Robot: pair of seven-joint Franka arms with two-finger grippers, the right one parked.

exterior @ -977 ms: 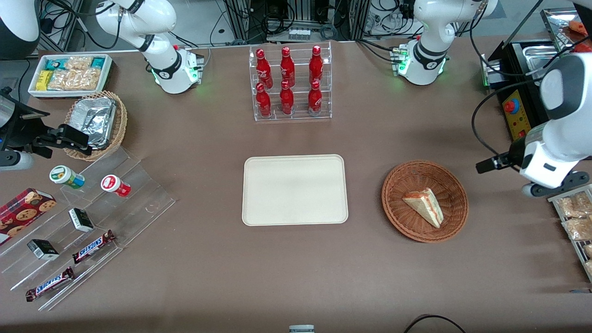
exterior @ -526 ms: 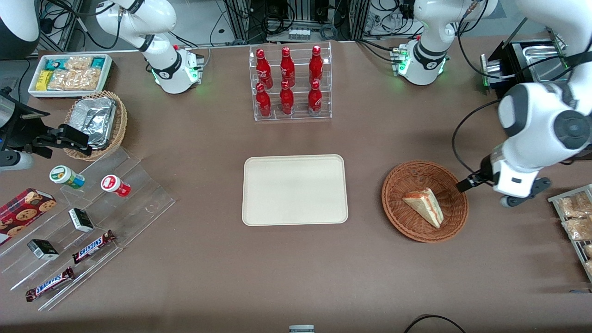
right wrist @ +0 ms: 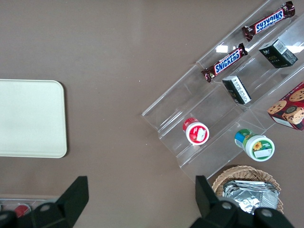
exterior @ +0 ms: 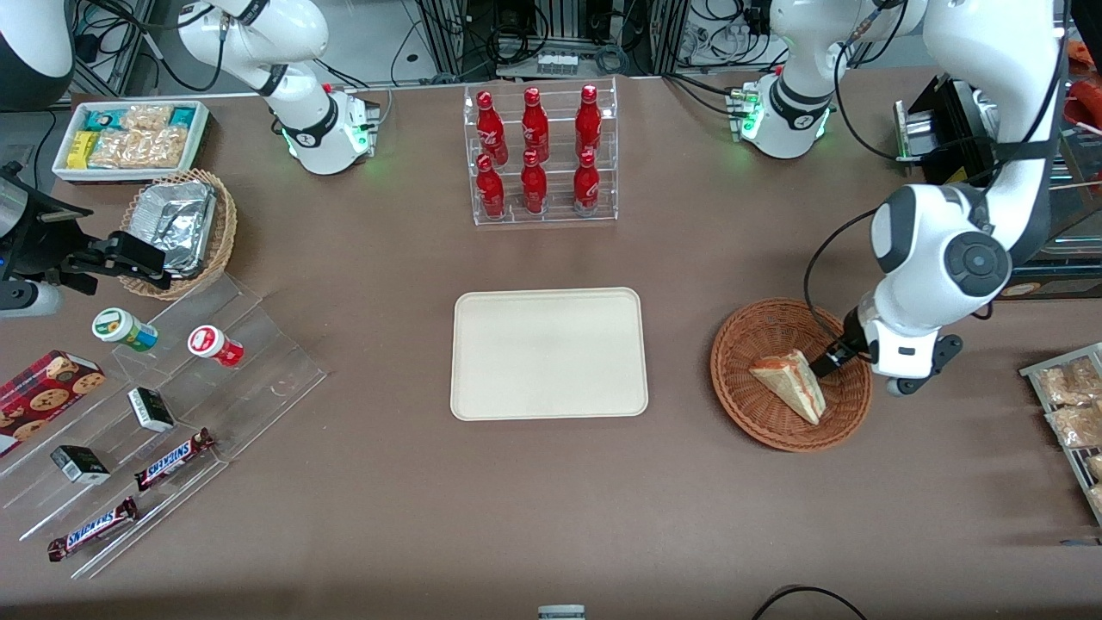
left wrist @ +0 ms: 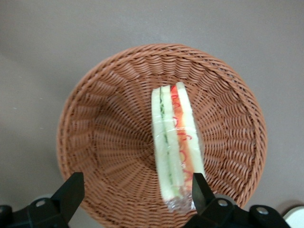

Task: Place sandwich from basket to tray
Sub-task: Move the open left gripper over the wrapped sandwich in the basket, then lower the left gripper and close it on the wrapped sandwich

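Observation:
The sandwich (exterior: 788,383), a white-bread wedge with orange and green layers, lies in the round reddish-brown basket (exterior: 758,344), toward the working arm's end of the table. My left gripper (exterior: 837,360) hovers over the basket's rim, beside the sandwich and not touching it. In the left wrist view the gripper (left wrist: 135,192) is open above the basket (left wrist: 95,123). The wrapped sandwich (left wrist: 175,147) stands close to one finger, and nothing is held. The cream tray (exterior: 548,353) sits bare at the table's middle.
A clear rack of red bottles (exterior: 540,155) stands farther from the front camera than the tray. A wire tray of snack packets (exterior: 1067,405) lies at the working arm's table edge. At the parked arm's end are a stepped acrylic shelf (exterior: 172,405) and a foil-filled tan basket (exterior: 176,232).
The left arm has swung in from the working arm's end of the table and lowered until its gripper is over the basket. The sandwich and tray have not moved.

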